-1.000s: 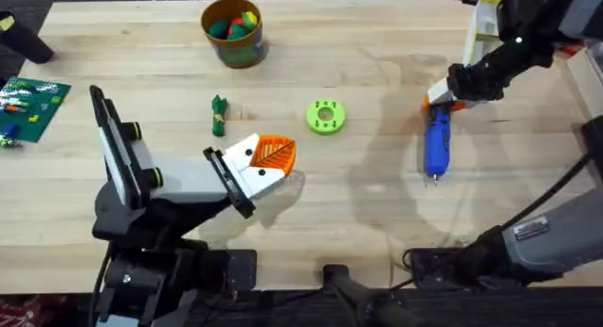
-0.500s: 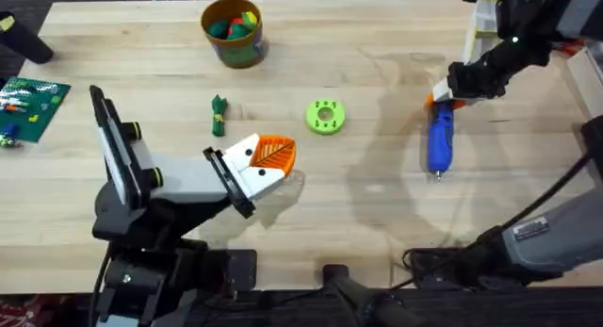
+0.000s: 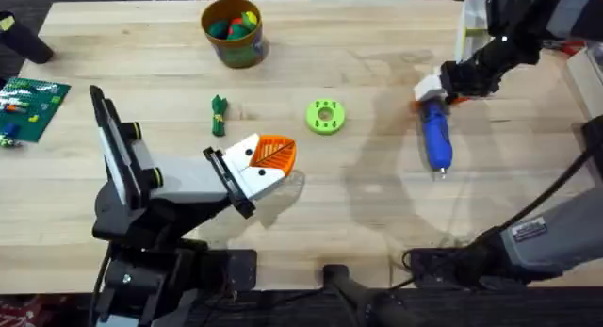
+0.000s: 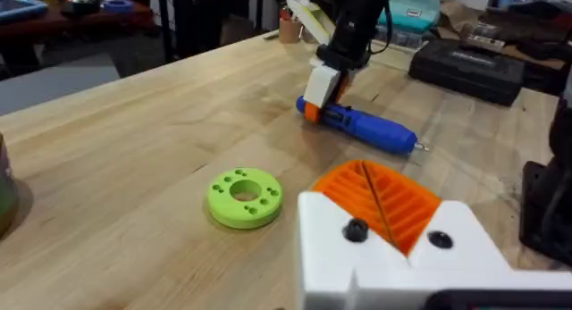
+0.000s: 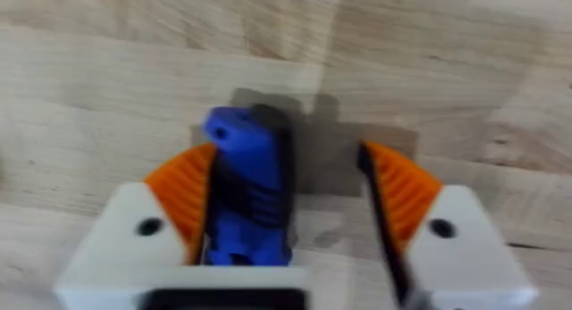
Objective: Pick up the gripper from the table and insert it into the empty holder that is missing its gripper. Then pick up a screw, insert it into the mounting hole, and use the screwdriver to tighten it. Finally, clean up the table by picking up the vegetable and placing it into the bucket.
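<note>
Overhead, the pale wooden surface (image 3: 377,204) fills most of the frame, its planks running left to right. The right tool (image 3: 431,89) sits at the upper right of that view, down at the back end of the screwdriver (image 3: 436,141), which lies flat on the wood with its bit pointing toward the lower edge of the frame. In the right wrist view the orange ribbed pads (image 5: 183,189) stand spread, with the blue body against one pad and a clear gap before the other, so the tool is parted around the screwdriver and not clamped on it.

The left tool (image 3: 268,162) hovers at centre-left of the overhead view; its fingers are together. A bright green ring with holes (image 3: 325,117) lies just right of the upper middle, and the vegetable (image 3: 219,114) lies on bare wood to its left, well apart from it. The bucket (image 3: 233,31) stands at the top of the frame, left of centre, holding small coloured toys.

A green board (image 3: 28,105) with small parts rests at the far left edge of the surface. In the left wrist view, the room behind shows dark cases and clutter (image 4: 465,64) beyond the far edge of the wood.
</note>
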You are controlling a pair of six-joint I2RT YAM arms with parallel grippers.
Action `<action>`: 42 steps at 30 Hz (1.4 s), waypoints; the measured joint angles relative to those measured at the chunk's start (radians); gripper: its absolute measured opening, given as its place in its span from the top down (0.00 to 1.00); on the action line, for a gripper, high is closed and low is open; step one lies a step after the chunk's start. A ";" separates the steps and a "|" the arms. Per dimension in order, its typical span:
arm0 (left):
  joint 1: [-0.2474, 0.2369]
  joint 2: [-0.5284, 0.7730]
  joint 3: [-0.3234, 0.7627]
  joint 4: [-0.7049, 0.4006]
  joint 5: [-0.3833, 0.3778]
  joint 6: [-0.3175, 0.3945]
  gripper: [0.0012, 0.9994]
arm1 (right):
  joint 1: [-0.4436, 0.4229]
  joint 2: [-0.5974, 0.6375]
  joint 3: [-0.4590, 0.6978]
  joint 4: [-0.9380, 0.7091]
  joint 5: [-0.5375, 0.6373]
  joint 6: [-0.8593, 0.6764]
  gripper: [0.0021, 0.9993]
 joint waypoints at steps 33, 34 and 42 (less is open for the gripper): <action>0.000 0.000 0.000 0.000 0.000 0.000 0.99 | 0.291 -0.250 0.115 -0.264 0.204 0.001 0.00; 0.000 0.000 0.000 0.000 0.000 0.000 0.99 | 0.297 -0.250 0.113 -0.266 0.218 0.013 0.00; 0.000 0.000 0.000 0.000 0.000 0.000 0.99 | 0.264 -0.254 0.044 -0.238 0.264 0.096 0.00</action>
